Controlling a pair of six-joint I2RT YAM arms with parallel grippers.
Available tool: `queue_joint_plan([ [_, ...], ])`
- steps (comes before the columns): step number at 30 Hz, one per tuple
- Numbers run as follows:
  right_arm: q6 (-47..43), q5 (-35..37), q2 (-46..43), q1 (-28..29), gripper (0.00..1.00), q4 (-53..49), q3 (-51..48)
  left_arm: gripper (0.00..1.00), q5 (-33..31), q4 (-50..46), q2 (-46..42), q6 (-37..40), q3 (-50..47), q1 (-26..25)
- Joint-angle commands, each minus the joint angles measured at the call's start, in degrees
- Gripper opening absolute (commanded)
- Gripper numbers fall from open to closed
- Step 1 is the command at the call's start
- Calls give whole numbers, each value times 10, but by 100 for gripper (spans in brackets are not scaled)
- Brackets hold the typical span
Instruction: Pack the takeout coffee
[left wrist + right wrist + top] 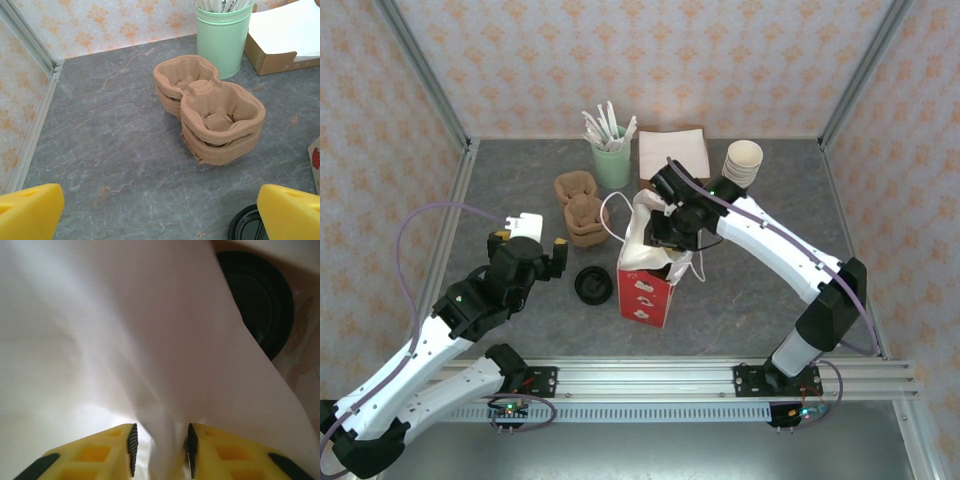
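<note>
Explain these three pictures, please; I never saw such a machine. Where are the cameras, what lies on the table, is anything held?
Two white robot arms are bolted to a grey table. One camera looks down from above; one rides on each wrist. The left claw is open, empty. The right claw reaches into the red-and-white paper bag, white paper between its fingers; whether it grips, I cannot tell. A round black lid shows inside. Nearby: stacked brown pulp cup carriers, a mint-green cup of white sticks, a flat black lid, stacked cream cups.
</note>
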Motion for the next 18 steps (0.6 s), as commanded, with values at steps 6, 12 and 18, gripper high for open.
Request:
queue_joint_plan([
  [6,-32,29,-14,3,41,-21,89,100,5,4,2,-2,31,7],
  [12,-34,22,3,3,38,-35,140,100,3,3,1,-10,32,7],
  [18,-24,3,-19,3,26,-9,70,100,0,-3,-5,-14,29,7],
])
